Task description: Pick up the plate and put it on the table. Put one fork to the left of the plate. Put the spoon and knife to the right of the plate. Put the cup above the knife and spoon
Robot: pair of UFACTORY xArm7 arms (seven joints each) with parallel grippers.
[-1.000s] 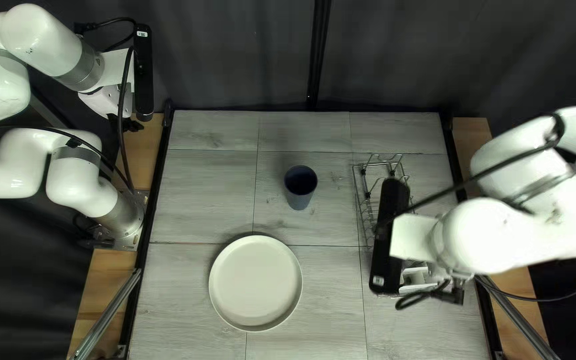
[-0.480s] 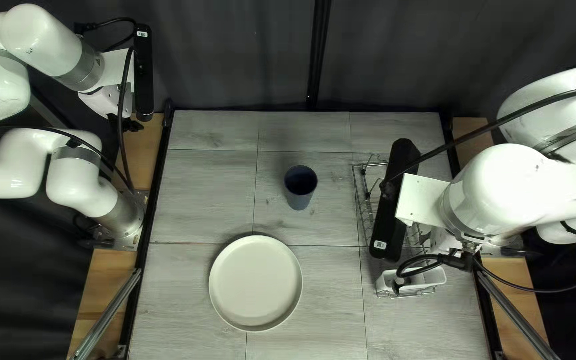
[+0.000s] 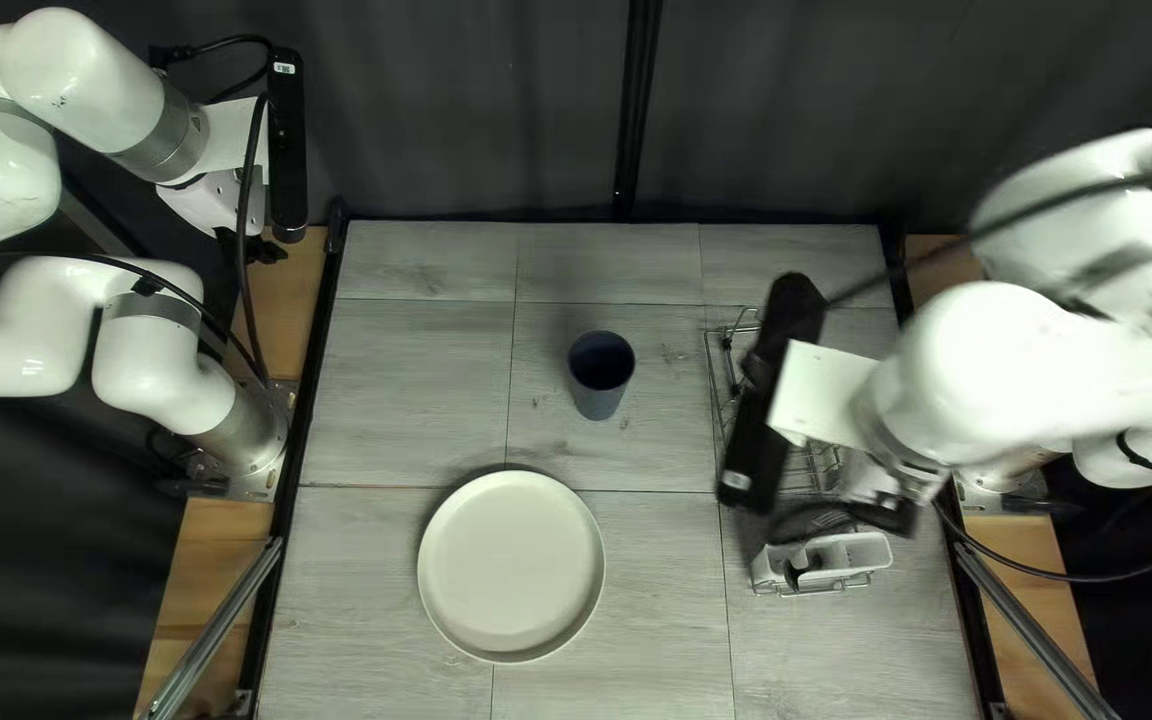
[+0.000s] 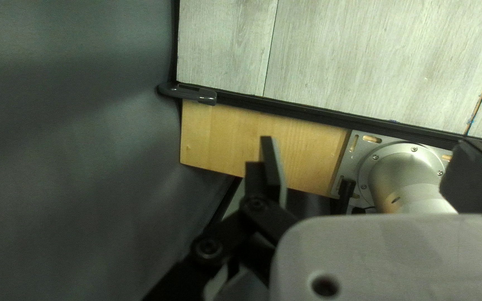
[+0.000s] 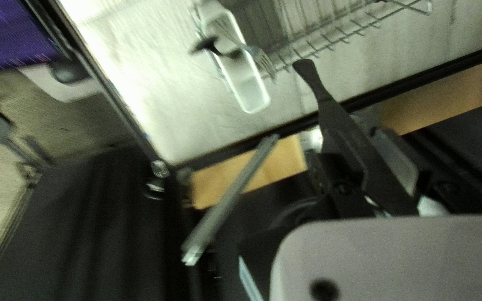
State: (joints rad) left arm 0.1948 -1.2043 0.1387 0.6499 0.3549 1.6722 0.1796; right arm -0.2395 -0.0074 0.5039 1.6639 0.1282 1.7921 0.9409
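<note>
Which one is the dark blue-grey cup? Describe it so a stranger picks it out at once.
On the grey wood-look table, find the round off-white plate and the silver wire rack. The cup stands upright between them, farther from the near edge than the plate. Unlike the flat, pale plate and open wire rack, it is dark, narrow and deep.

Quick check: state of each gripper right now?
Left gripper: open, holding nothing.
Right gripper: closed on a long, dark, round-tipped utensil.

R wrist view blurry w/ tabletop (image 5: 157, 83) glare; curtain (image 3: 470, 107) v. dim, top left view.
</note>
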